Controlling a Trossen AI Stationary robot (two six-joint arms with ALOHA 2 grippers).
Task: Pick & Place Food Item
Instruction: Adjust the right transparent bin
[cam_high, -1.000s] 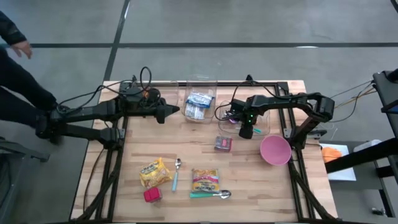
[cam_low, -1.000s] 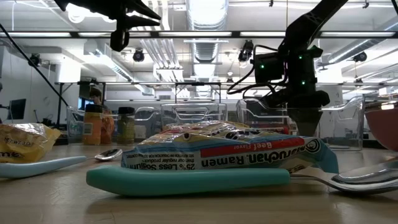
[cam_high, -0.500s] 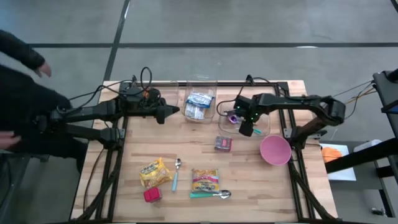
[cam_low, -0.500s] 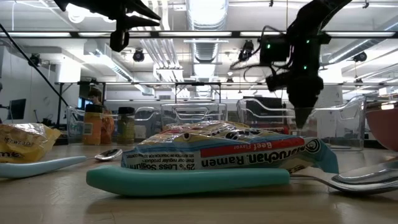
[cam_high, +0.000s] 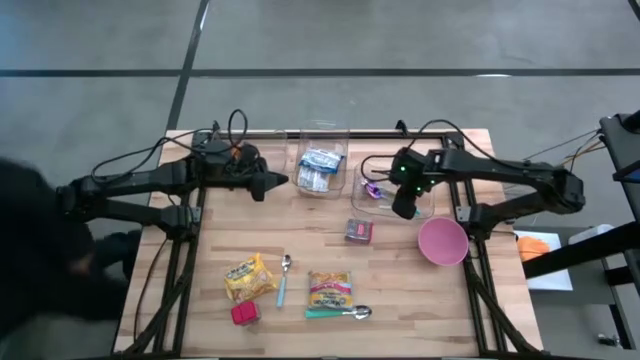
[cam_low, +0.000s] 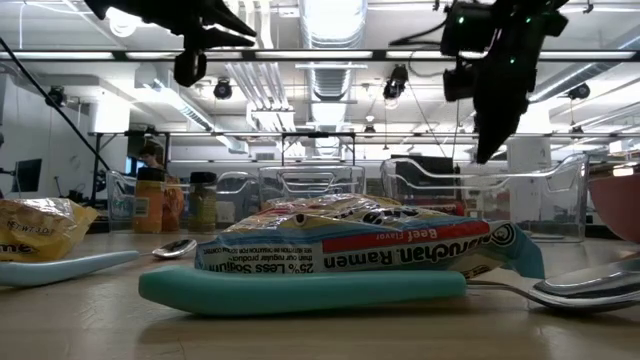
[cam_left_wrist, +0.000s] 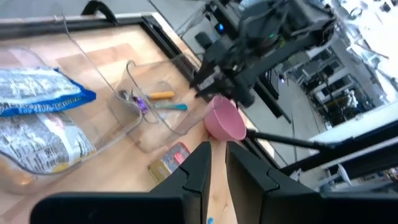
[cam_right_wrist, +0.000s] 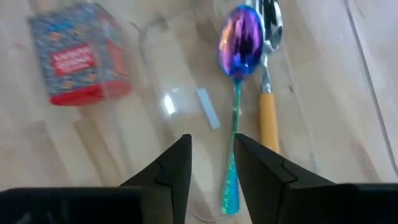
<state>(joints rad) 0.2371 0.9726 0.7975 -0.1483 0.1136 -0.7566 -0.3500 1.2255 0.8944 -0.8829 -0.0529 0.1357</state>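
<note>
Right gripper empty, fingers slightly parted above clear utensil bin | left gripper clenched, idle | we judged ramen packet light, crinkly, crushable; pinch an edge.

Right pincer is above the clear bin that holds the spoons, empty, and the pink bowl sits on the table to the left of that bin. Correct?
One slip: the pink bowl sits to the right of the clear bin and nearer the table's front edge, as the high view shows. The rest holds: the right pincer hangs empty above that bin, where the right wrist view shows the spoons.
</note>
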